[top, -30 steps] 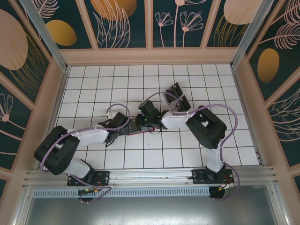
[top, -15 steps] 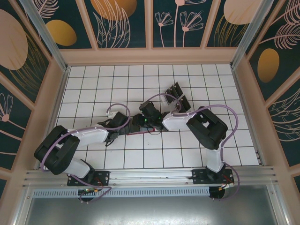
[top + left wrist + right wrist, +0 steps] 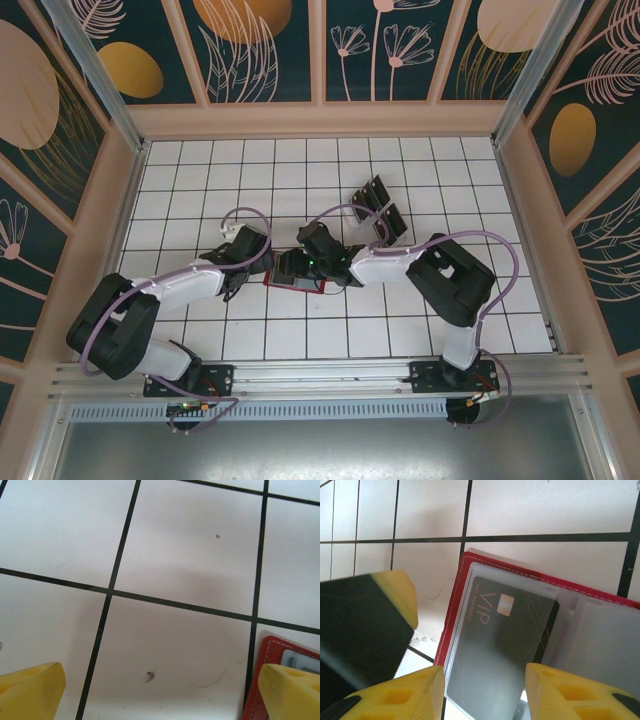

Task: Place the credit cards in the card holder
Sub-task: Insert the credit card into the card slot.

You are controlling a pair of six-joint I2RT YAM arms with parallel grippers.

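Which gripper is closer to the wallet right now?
Right. The right gripper hangs open directly above the open wallet. The left gripper is open over bare tile beside it, with the wallet's corner at one fingertip.

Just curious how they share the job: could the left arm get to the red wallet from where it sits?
Probably yes. The left claw is open over bare tile, with the red card holder right beside it and nothing between. The right claw above the holder may crowd it.
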